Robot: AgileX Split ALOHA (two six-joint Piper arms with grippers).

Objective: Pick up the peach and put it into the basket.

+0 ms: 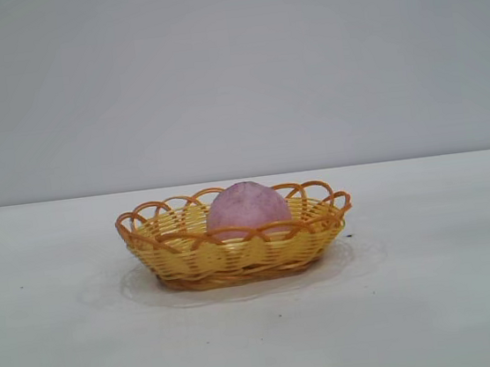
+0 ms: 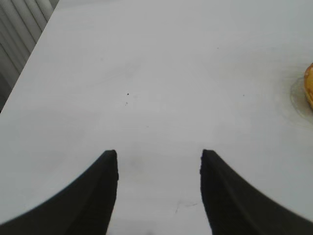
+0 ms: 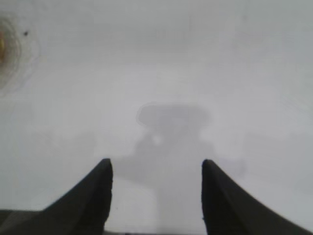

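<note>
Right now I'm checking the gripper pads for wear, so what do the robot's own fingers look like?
In each wrist view, only the fingertips show. The left gripper has two matte black fingers, broad at the base and curving to narrow blunt tips. The right gripper has the same. No cables or markings are visible. Neither arm appears in the exterior view.

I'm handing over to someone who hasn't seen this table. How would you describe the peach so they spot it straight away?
On the white table, near the middle, stands one oval wicker basket, yellow with an orange-brown looped rim. The peach sits inside it, rising above the rim. It is the only rounded, matte, dusty pink thing there, against the basket's yellow weave.
</note>
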